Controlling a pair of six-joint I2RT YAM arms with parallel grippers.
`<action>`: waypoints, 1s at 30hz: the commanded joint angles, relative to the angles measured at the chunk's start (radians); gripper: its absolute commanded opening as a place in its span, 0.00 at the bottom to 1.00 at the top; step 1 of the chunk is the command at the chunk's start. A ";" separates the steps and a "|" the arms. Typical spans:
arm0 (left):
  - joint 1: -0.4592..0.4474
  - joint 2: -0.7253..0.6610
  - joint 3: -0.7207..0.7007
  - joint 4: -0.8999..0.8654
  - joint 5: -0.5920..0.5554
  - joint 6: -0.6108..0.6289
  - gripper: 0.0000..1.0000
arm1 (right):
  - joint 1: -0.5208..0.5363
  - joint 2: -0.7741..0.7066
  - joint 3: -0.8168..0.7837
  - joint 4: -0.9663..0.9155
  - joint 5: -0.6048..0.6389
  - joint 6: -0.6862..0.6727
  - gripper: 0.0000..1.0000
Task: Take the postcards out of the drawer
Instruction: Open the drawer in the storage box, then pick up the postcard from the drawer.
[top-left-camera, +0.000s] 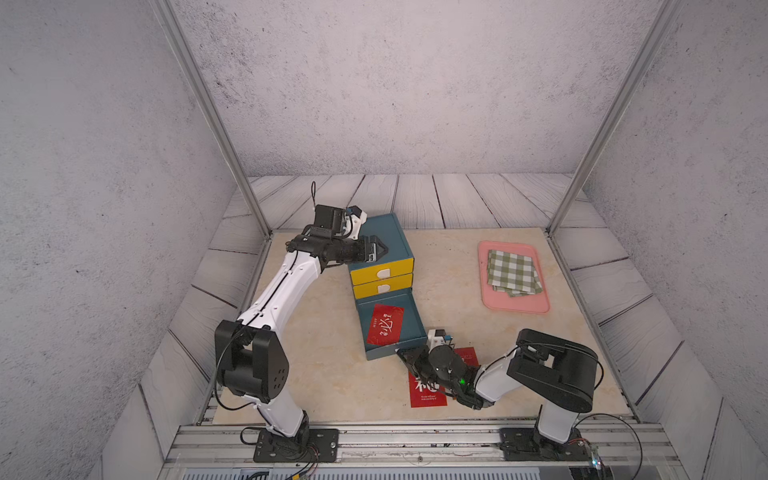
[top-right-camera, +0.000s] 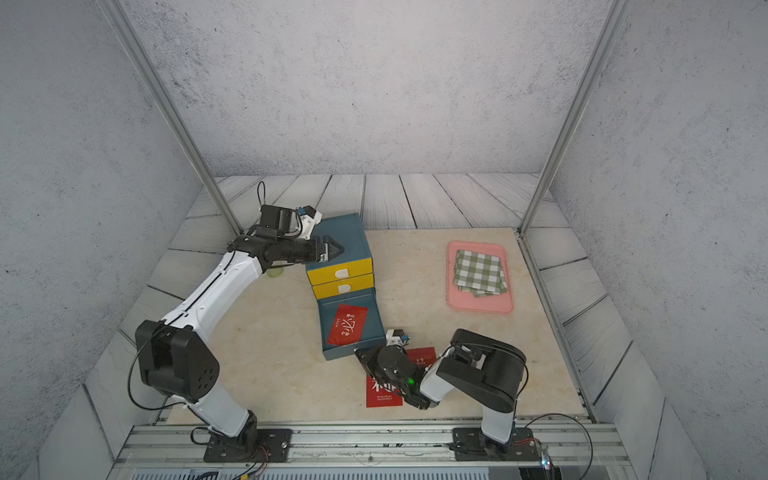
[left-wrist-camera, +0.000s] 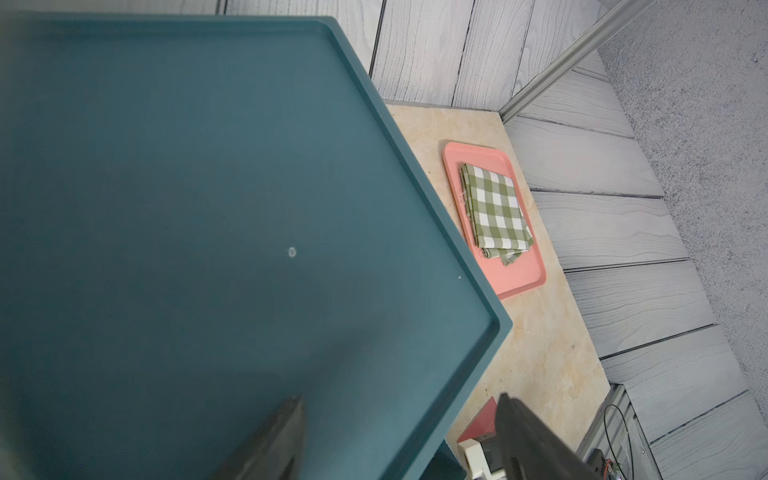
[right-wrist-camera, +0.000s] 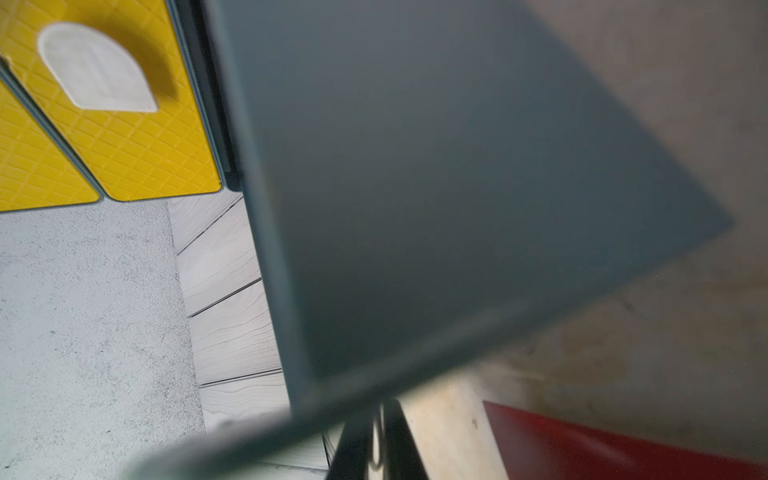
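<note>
The teal bottom drawer is pulled out, and one red postcard lies flat inside it. Two more red postcards lie on the table in front of the drawer, partly under my right arm. My right gripper is low at the drawer's front right corner. Its fingers are parted by a narrow slit with nothing between them. My left gripper hovers open over the cabinet's top and holds nothing.
The teal cabinet has two shut yellow drawers above the open one. A pink tray at the back right holds a folded green-and-white checked cloth. Frame posts stand at both back corners.
</note>
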 joint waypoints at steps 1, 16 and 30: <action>0.012 0.019 -0.028 -0.068 -0.012 0.002 0.78 | 0.007 -0.011 -0.013 0.004 0.023 0.005 0.19; 0.014 -0.024 0.023 -0.079 -0.030 -0.006 0.79 | 0.006 -0.219 -0.013 -0.219 0.034 -0.109 0.49; 0.022 -0.376 -0.202 -0.106 -0.134 -0.043 0.75 | -0.094 -0.649 0.247 -1.117 -0.033 -0.515 0.60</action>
